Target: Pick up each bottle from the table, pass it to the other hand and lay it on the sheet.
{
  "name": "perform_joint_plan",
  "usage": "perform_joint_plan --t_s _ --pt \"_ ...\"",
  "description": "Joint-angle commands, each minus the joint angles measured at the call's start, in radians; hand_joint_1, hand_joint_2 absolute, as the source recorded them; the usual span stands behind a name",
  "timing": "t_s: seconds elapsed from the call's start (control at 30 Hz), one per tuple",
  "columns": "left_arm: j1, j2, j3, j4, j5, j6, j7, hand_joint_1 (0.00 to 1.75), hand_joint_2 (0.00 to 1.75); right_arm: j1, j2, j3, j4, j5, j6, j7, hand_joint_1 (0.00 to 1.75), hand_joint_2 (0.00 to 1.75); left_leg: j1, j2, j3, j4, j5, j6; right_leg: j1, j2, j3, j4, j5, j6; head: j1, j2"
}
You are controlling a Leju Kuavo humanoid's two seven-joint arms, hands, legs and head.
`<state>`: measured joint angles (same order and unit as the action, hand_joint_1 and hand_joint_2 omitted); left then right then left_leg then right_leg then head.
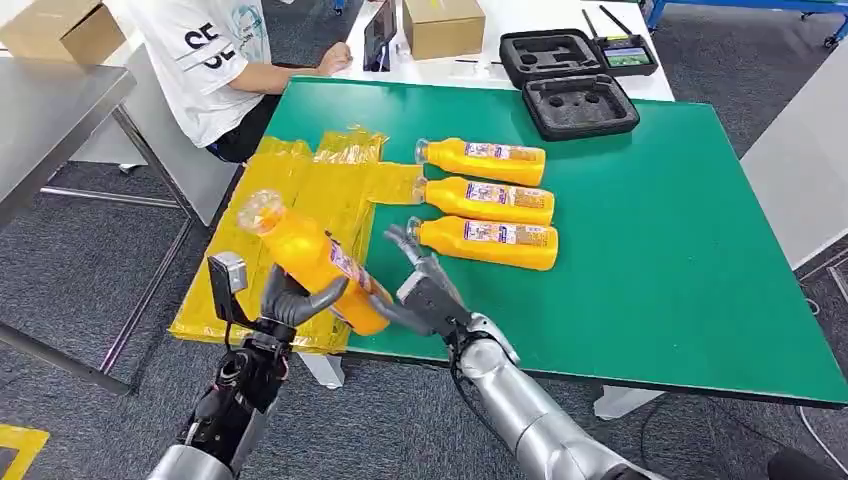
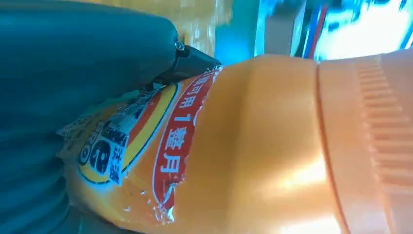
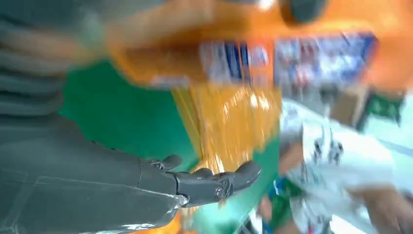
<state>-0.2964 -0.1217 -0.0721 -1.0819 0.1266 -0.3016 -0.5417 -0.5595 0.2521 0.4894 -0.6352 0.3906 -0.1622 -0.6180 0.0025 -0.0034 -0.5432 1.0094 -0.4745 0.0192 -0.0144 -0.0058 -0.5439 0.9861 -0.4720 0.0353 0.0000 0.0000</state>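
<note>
Left hand [image 1: 290,300] grips the bottle [image 1: 315,258], right hand [image 1: 425,285] spread empty beside it — swing left, lay it flat on the sheet [image 1: 300,190].

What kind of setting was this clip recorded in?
Probably an indoor lab or office test area: a green-topped table on grey carpet, a foam-lined equipment case and cardboard box on a white desk, a seated person.
</note>
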Motion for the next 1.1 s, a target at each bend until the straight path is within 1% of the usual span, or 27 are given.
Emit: perform_joint_plan --t_s 0.03,0.2,0.23,0.3,0.37,0.43,0.5,0.53,0.6,0.67,0.7,0.73,0.8,1.1 --pt "-0.052 0.019 0.076 -0.01 -0.141 0.231 -0.006 1.75 1.75 0.072 -0.063 -0.098 -0.229 -0.046 -0.057 -0.01 0.0 0.0 0.001 -0.001 -0.002 0.001 0.001 -0.001 0.002 -0.001 0.0 0.0 0.001 -0.001 0.0 0.0" --pt "-0.061 0.028 0.091 -0.016 -0.184 0.296 -0.005 1.75 1.75 0.107 -0.064 -0.113 -0.286 -0.073 -0.065 -0.019 0.0 0.0 0.001 -0.001 -0.002 0.001 0.001 -0.001 0.001 -0.001 -0.001 0.0 0.0 -0.001 0.0 0.0" --pt "-0.07 0.036 0.082 -0.015 -0.222 0.325 -0.003 1.75 1.75 0.117 -0.067 -0.112 -0.295 -0.078 -0.064 -0.018 0.0 0.0 0.002 -0.002 -0.002 0.001 0.001 -0.002 0.002 -0.002 -0.001 0.0 0.001 -0.002 0.0 0.0" --pt "-0.091 0.058 0.068 -0.015 -0.295 0.376 0.004 1.75 1.75 0.13 -0.067 -0.112 -0.301 -0.087 -0.058 -0.015 0.0 0.0 0.001 -0.001 -0.002 0.001 0.0 -0.001 0.001 -0.001 -0.001 0.0 0.0 -0.001 0.0 0.0" --pt "-0.12 0.069 0.062 -0.015 -0.338 0.391 0.019 1.75 1.75 0.14 -0.068 -0.113 -0.307 -0.089 -0.061 -0.014 0.0 0.0 0.002 -0.002 -0.002 0.001 0.001 -0.001 0.002 -0.002 -0.001 0.0 0.001 -0.002 0.0 0.0" --pt "-0.174 0.107 0.019 -0.011 -0.466 0.433 0.054 1.75 1.75 0.166 -0.061 -0.136 -0.335 -0.103 -0.07 -0.018 0.0 0.0 0.002 -0.003 -0.003 0.002 0.001 -0.001 0.002 -0.002 -0.001 0.001 0.001 -0.002 0.0 0.0" --pt "-0.206 0.12 0.012 -0.008 -0.496 0.432 0.08 1.75 1.75 0.184 -0.059 -0.144 -0.358 -0.111 -0.072 -0.021 0.0 0.0 0.002 -0.004 -0.003 0.002 0.001 -0.001 0.002 -0.004 -0.002 0.001 0.0 -0.001 0.0 0.0" --pt "-0.234 0.143 -0.02 0.004 -0.577 0.462 0.101 1.75 1.75 0.198 -0.052 -0.159 -0.377 -0.124 -0.085 -0.034 0.0 0.0 0.002 -0.004 -0.004 0.003 0.001 -0.002 0.003 -0.004 -0.002 0.002 0.0 -0.002 0.0 0.0" --pt "-0.268 0.158 -0.04 0.02 -0.613 0.462 0.118 1.75 1.75 0.211 -0.05 -0.165 -0.398 -0.131 -0.095 -0.046 0.0 0.0 0.002 -0.003 -0.003 0.002 0.001 -0.002 0.002 -0.003 -0.002 0.001 0.0 -0.001 0.0 0.0" --pt "-0.315 0.188 -0.102 0.068 -0.689 0.438 0.162 1.75 1.75 0.226 -0.041 -0.18 -0.426 -0.166 -0.103 -0.073 0.0 0.0 0.002 -0.003 -0.003 0.002 0.001 -0.002 0.002 -0.003 -0.002 0.002 0.0 -0.002 0.0 0.0" --pt "-0.325 0.191 -0.109 0.081 -0.704 0.439 0.167 1.75 1.75 0.227 -0.039 -0.182 -0.43 -0.172 -0.106 -0.076 0.0 0.0 0.001 -0.003 -0.003 0.002 0.001 -0.002 0.001 -0.003 -0.001 0.001 0.0 -0.001 0.0 0.0" --pt "-0.353 0.212 -0.158 0.116 -0.776 0.438 0.196 1.75 1.75 0.233 -0.034 -0.186 -0.452 -0.193 -0.11 -0.08 0.0 0.0 0.002 -0.004 -0.003 0.002 0.002 -0.002 0.002 -0.004 -0.001 0.001 0.0 -0.002 0.0 0.0" --pt "-0.373 0.212 -0.167 0.143 -0.788 0.429 0.2 1.75 1.75 0.235 -0.036 -0.179 -0.461 -0.2 -0.117 -0.08 0.0 0.0 0.001 -0.003 -0.002 0.001 0.002 -0.002 0.001 -0.002 -0.001 0.001 0.0 -0.001 0.0 0.0" --pt "-0.374 0.215 -0.178 0.148 -0.801 0.427 0.203 1.75 1.75 0.236 -0.034 -0.181 -0.472 -0.209 -0.119 -0.08 0.0 0.0 0.001 -0.001 -0.001 0.001 0.002 -0.002 0.001 0.0 0.0 0.001 0.0 -0.001 0.0 0.0"
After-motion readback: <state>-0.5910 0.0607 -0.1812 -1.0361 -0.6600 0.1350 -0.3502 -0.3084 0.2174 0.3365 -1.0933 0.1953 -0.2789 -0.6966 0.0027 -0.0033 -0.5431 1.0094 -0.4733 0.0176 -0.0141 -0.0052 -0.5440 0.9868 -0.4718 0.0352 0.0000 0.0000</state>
